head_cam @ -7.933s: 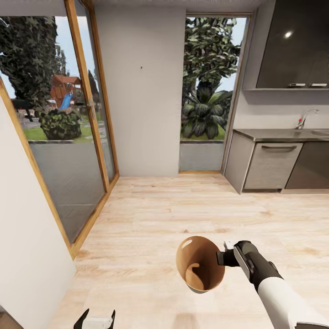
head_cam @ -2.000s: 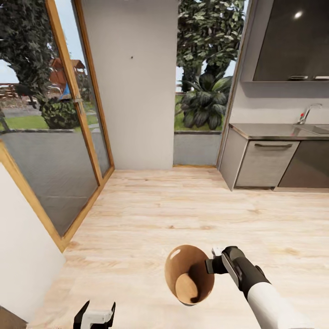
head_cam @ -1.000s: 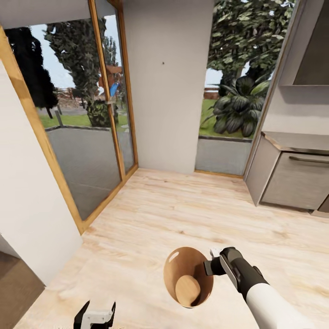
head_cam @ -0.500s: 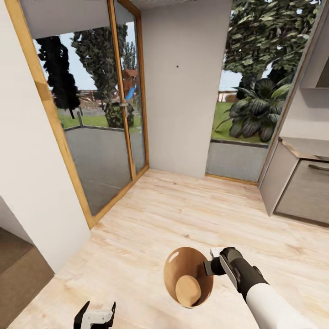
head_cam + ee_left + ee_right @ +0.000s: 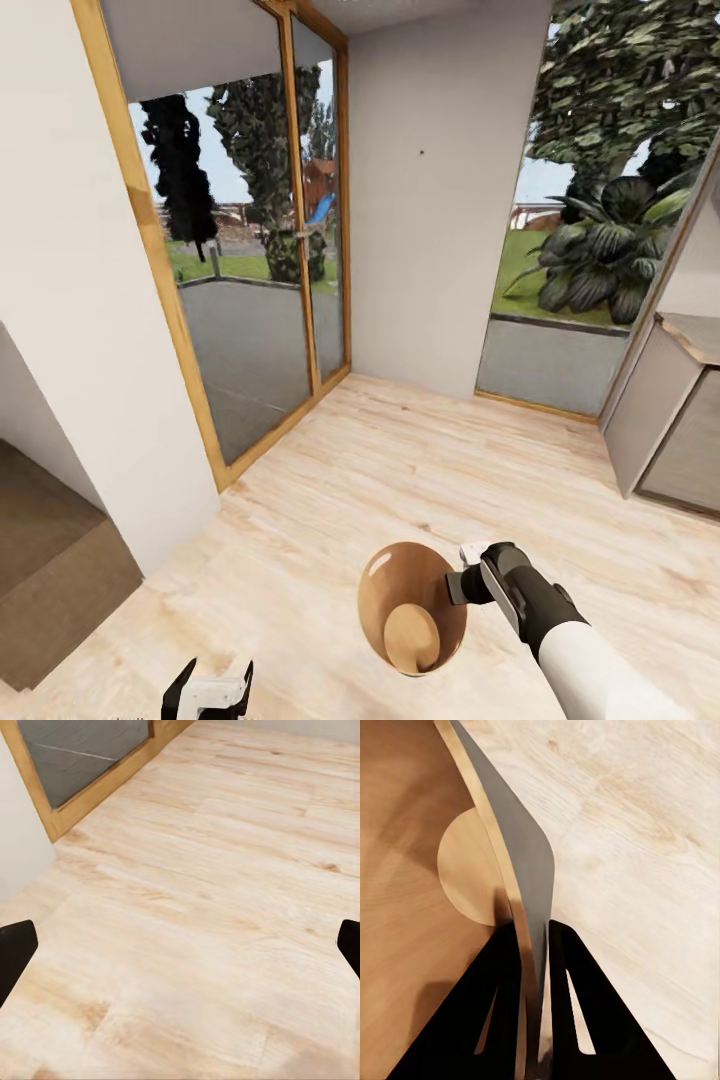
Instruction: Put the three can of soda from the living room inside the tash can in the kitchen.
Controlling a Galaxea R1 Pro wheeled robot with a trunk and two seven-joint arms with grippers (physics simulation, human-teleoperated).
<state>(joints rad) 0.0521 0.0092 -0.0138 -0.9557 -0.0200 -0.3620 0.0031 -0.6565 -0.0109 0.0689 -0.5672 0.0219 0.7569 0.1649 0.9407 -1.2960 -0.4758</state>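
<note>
the right gripper is clamped on the rim of the bin, which hangs above the floor low in the head view, its mouth tipped up toward the camera. in the right wrist view the two dark fingers pinch the bin's thin wall, one inside and one outside, with the pale round bottom visible past them. the inside is glossy copper-brown and nothing lies in it.

the left gripper sits at the lower edge of the head view, released, its fingers spread wide; in the left wrist view its dark fingertips show at opposite edges with only pale wood floor between them.

ahead stands a glass door in a wooden frame, a grey wall beside it, and a window with plants beyond. a grey cabinet with a dark countertop stands at the right edge. at the left, past a white wall, a low brown wooden cabinet stands.
</note>
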